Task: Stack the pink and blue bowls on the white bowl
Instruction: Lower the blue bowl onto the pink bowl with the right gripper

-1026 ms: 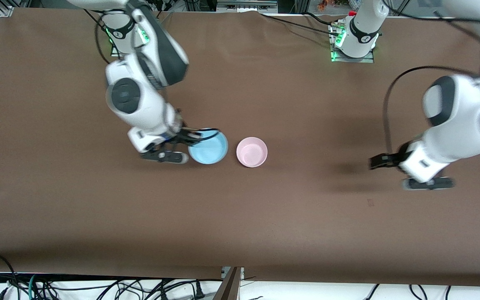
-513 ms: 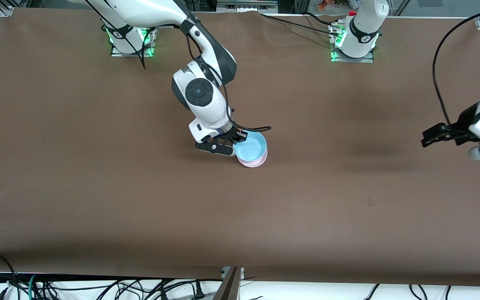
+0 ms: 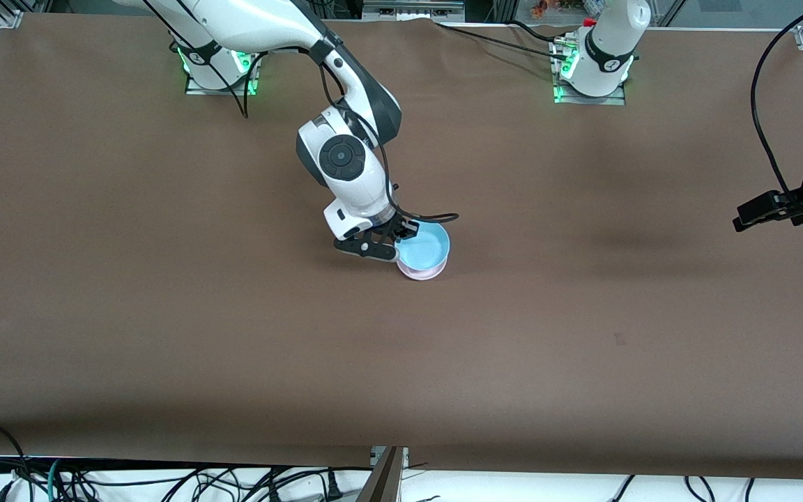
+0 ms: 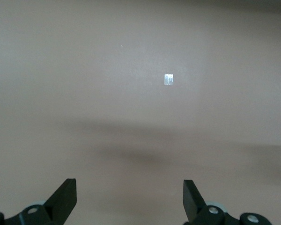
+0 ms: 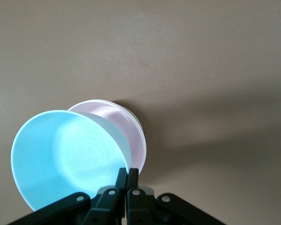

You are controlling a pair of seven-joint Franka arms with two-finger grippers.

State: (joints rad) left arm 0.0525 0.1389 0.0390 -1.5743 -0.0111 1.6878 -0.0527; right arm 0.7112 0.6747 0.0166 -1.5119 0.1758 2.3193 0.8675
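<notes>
My right gripper [image 3: 401, 245] is shut on the rim of the light blue bowl [image 3: 424, 249]. It holds that bowl tilted over the pink bowl [image 3: 424, 275], which stands on the brown table near the middle. In the right wrist view the blue bowl [image 5: 70, 159] covers much of the pink bowl [image 5: 124, 126], and the right gripper [image 5: 127, 176] pinches the blue rim. I cannot tell whether the two bowls touch. The white bowl cannot be told apart as a separate thing. My left gripper [image 3: 785, 233] is open and empty over bare table at the left arm's end, and the left wrist view shows nothing between its open fingers [image 4: 129, 192].
The brown table cover [image 3: 164, 314] runs wide on all sides of the bowls. A small dark mark [image 3: 620, 339] lies nearer the front camera. A pale square patch [image 4: 169, 79] shows on the cover under the left gripper. Cables [image 3: 164, 481] hang along the front edge.
My right gripper carried the blue bowl sideways from beside the pink bowl to over it, then came well down. The left arm drew away toward its end of the table.
</notes>
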